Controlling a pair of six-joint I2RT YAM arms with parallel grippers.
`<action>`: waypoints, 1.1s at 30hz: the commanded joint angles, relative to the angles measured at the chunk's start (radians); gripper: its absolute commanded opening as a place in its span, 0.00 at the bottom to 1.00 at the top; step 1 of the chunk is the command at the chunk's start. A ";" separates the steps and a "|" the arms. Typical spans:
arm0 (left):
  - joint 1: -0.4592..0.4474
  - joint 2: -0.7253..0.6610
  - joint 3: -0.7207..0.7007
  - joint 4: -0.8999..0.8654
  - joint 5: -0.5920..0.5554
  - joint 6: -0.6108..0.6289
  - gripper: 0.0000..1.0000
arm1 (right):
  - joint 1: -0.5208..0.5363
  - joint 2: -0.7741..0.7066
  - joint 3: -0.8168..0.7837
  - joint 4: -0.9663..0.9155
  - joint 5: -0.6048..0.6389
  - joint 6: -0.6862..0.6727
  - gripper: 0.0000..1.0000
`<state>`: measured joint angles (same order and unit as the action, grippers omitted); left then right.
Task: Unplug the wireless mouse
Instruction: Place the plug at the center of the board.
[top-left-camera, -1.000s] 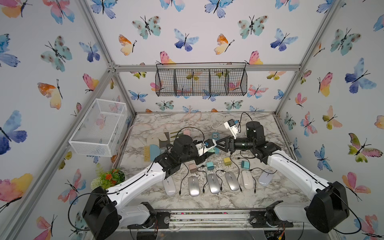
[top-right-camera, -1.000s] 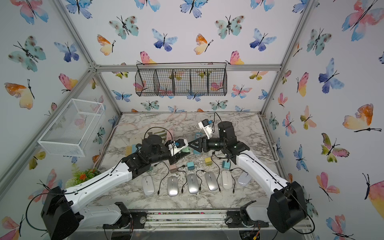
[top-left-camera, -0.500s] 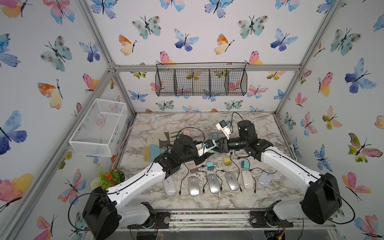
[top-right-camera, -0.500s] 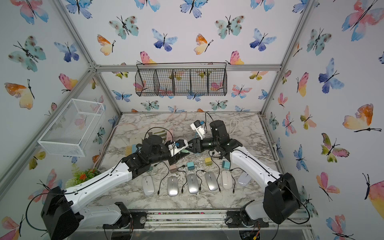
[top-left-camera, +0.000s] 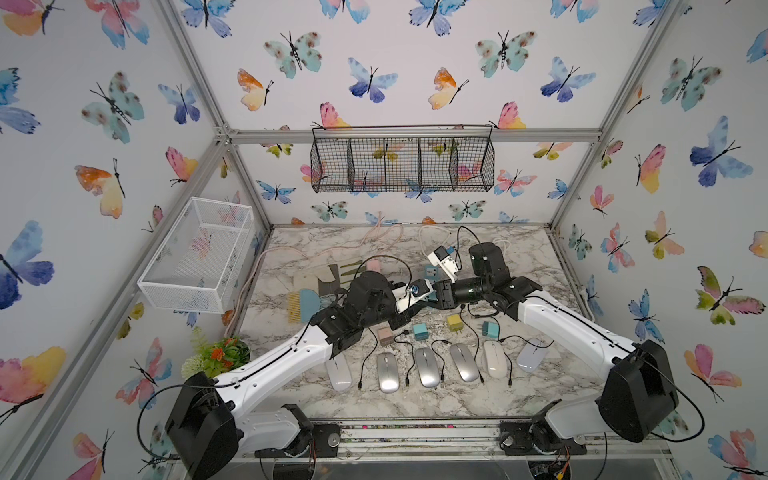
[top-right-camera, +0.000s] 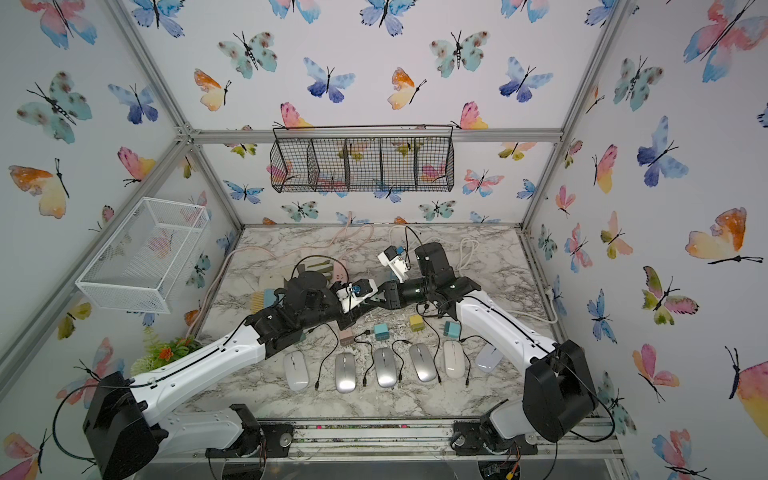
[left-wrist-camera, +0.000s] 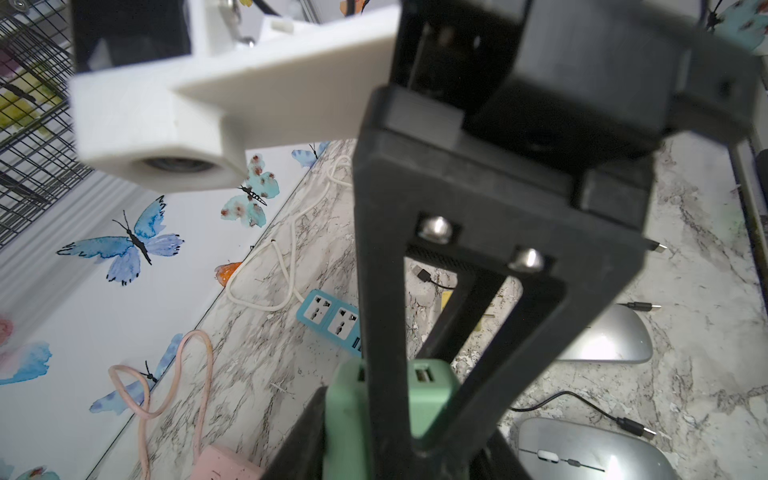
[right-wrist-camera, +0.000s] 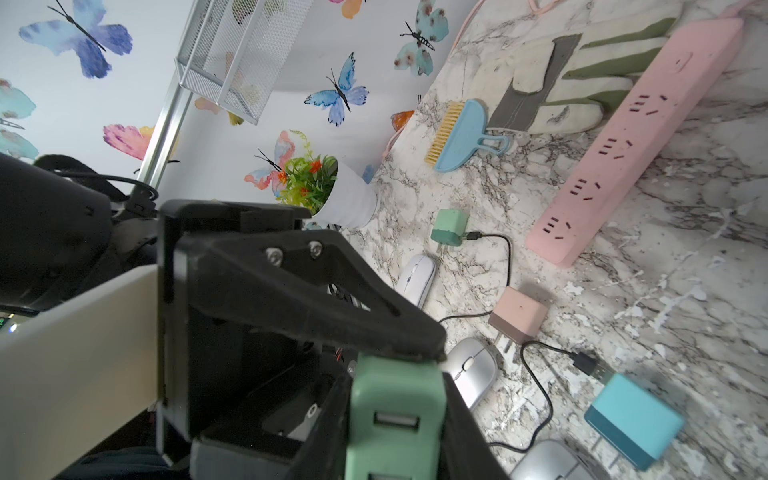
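Right wrist view, right pincer (right-wrist-camera: 397, 419): pressed onto both flanks of the green charger (right-wrist-camera: 395, 395), with no gap showing.
Left pincer (left-wrist-camera: 395, 428): pinching that charger too, from the opposite side. One of its fingers (right-wrist-camera: 316, 291) lies on the charger's top edge, right beside the right pincer's own.
Charger: held in the air between the two arms. The port in full view looks empty. The second is half hidden, so I cannot say whether a lead sits in it.
Mice (top-left-camera: 427, 368): six in a row on the marble table (top-left-camera: 457, 409), below the charger and toward the arm bases from it.
Leads (right-wrist-camera: 509, 262): black, curling over the table between the charger and the mice. Several plugs lie free.
Risk, double hold: two pincers clamp one small, smooth block. If they pull apart or one turns, it may twist out and fall.
Risk, drop: a fall from the charger's height would land among the leads and mice and knock the row askew.
Risk, crowding: the fingers sit so close at the charger that more squeeze could jam finger against finger.
Risk, task: if both ports are empty, this charger frees no mouse, and in the tangle below it a wrong lead is easily picked.
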<state>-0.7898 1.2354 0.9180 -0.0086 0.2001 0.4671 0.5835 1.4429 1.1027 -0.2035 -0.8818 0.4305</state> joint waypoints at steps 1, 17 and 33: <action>0.006 -0.005 0.007 0.062 -0.019 -0.031 0.00 | 0.007 -0.003 0.002 0.027 -0.020 -0.023 0.19; 0.079 -0.198 -0.194 0.301 -0.111 -0.289 0.98 | -0.248 -0.143 -0.177 0.162 0.293 0.111 0.01; 0.467 -0.306 -0.360 0.294 0.012 -0.721 0.98 | -0.710 -0.266 -0.473 0.108 0.651 0.112 0.01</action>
<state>-0.3283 0.9432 0.5476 0.3252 0.2291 -0.1856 -0.1154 1.1728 0.6498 -0.0875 -0.3313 0.5568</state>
